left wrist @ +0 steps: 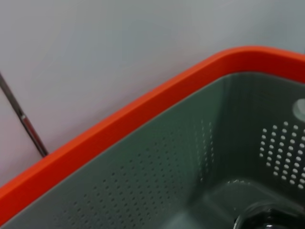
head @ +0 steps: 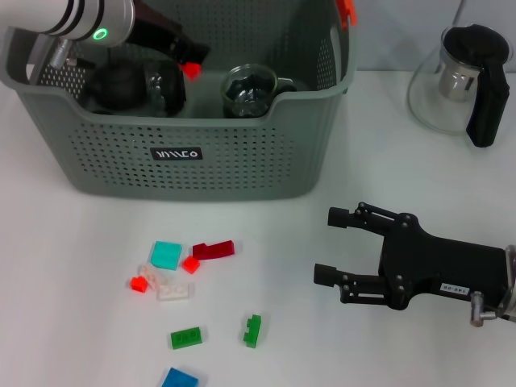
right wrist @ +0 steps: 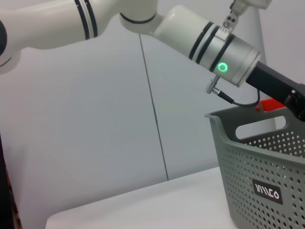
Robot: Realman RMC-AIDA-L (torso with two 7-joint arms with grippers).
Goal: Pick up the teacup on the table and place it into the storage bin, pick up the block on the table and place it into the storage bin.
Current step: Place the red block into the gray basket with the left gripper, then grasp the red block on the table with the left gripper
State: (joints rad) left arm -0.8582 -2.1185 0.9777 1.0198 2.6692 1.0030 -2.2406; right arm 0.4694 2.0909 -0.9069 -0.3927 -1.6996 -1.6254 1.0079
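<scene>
Already inside the large grey perforated plastic storage bin (head: 193, 153) sits a clear glass teacup (head: 248, 89); left gripper (head: 184, 40) reaches in beside it, jaws closed on an object. Risk: withdrawing could clip the cup. Small coloured plastic blocks (head: 187, 337) lie on the white worktop (head: 72, 322); right gripper (head: 343, 246) hovers near, jaws wide.

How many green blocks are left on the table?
2. One flat green plastic block lies just behind the blue one; a second small green block sits just to its right. Both are on the white table. None appear hidden.
</scene>
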